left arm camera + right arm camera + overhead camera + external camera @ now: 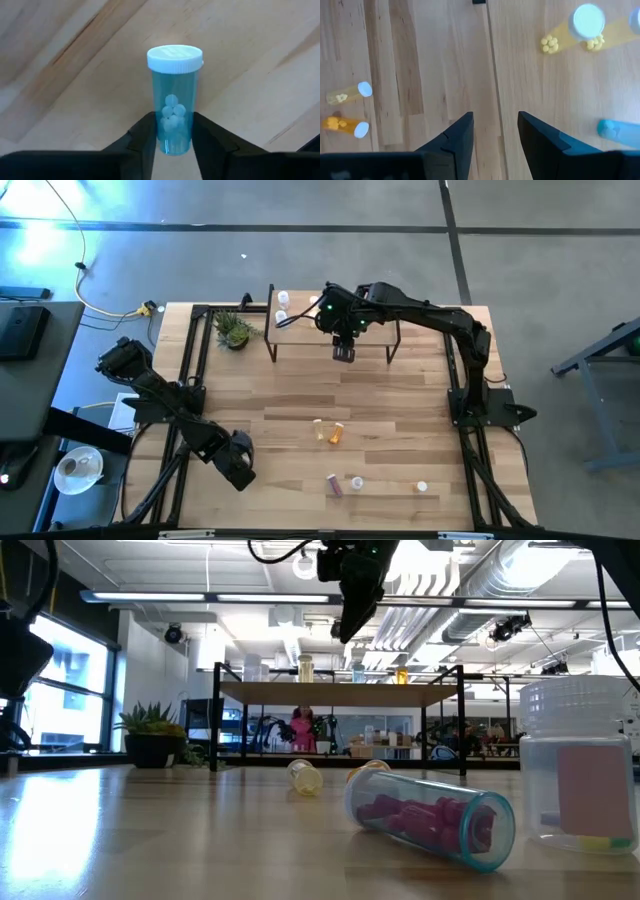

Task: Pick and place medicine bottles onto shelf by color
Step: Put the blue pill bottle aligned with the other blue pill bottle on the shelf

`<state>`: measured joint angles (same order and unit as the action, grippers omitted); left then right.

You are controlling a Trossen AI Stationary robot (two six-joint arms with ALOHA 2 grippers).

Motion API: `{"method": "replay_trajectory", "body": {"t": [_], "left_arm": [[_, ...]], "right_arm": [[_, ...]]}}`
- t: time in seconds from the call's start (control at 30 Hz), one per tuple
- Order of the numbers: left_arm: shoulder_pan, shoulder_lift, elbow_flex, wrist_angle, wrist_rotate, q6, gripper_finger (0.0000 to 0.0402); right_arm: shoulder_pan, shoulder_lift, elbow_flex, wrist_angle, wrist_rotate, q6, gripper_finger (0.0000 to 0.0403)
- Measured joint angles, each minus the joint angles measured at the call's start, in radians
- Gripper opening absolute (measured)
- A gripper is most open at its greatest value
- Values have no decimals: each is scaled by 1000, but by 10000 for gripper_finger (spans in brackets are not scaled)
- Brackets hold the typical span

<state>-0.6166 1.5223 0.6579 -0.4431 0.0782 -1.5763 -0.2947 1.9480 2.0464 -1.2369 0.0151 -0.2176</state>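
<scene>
- High view: the right end effector [343,352] hangs at the shelf's [300,335] front edge; the left end effector [240,463] sits low over the table [400,400], near its left front. A yellow bottle [319,428] and an orange bottle [337,433] lie mid-table.
- Low view: a purple-pill bottle [432,816] lies on its side in front.
- Left wrist view: fingers [145,140] pinch a blue bottle [173,97].
- Right wrist view: fingers [457,137] parted, empty.

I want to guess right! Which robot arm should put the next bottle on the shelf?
Probably the left. Its pincer already grips a blue bottle, though it sits far from the shelf. The right pincer is open and empty, hovering at the shelf's front edge.
</scene>
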Motion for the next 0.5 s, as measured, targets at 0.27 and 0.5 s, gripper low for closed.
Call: {"method": "replay_trajectory", "body": {"t": [0.27, 0.5], "left_arm": [[85, -5, -2, 14, 24, 199, 77], [224, -13, -5, 128, -78, 453, 86]], "right_arm": [[0, -65, 0, -25, 3, 11, 145], [0, -124, 0, -38, -66, 8, 145]]}}
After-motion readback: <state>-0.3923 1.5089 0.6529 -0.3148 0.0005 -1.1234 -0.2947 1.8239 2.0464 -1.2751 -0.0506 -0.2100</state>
